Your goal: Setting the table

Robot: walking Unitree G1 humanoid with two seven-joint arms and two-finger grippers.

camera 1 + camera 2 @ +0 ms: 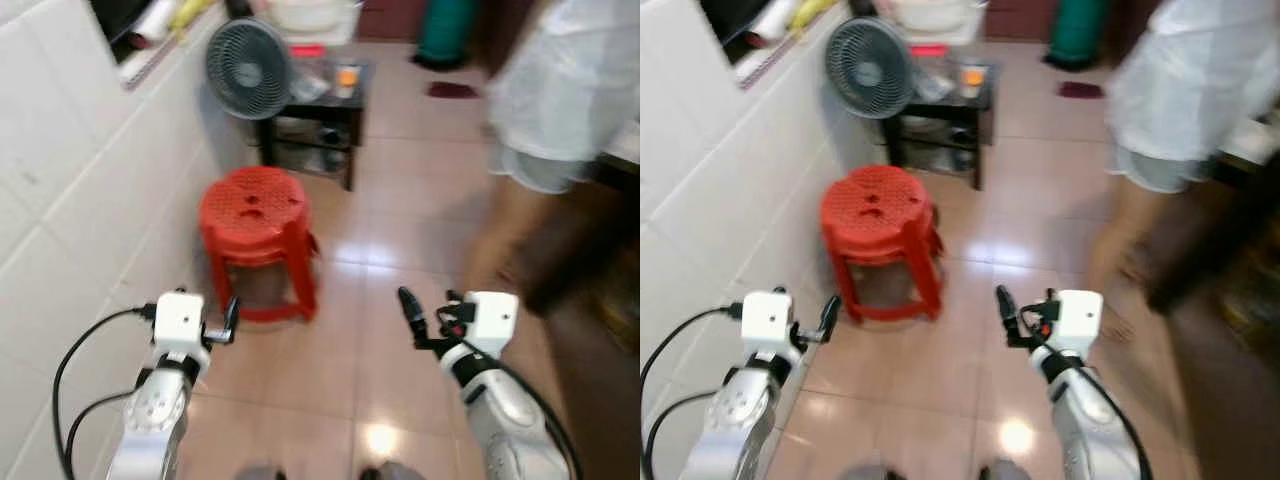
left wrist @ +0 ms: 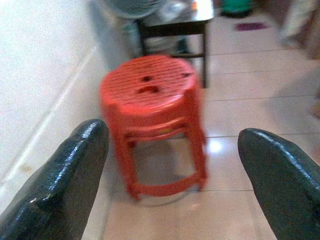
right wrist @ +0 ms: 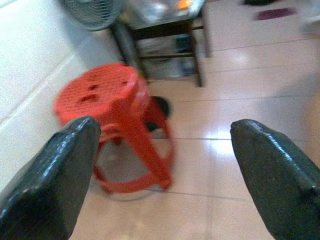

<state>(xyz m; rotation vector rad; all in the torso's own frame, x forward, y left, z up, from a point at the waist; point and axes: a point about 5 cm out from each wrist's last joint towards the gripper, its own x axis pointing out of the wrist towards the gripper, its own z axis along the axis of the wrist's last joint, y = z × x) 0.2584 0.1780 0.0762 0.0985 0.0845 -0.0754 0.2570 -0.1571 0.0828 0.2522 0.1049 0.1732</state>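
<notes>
Stool (image 1: pixel 256 235) stands ahead of our left tool (image 1: pixel 228 322), beside the wall (image 1: pixel 60 200); right tool (image 1: pixel 425 320) is off to its side, person (image 1: pixel 545 110) beyond. In both wrist views, we see fingers (image 2: pixel 65 185) spread apart, empty.

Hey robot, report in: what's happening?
Both grippers, left and right, open, empty. Red stool ahead by wall. Person standing front right.

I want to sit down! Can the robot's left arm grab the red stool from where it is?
Probably not yet. The left gripper is open and points at the stool, with bare floor between them, so nothing blocks it. But the stool stands ahead of the fingertips, by the wall; the robot likely needs to step closer.
</notes>
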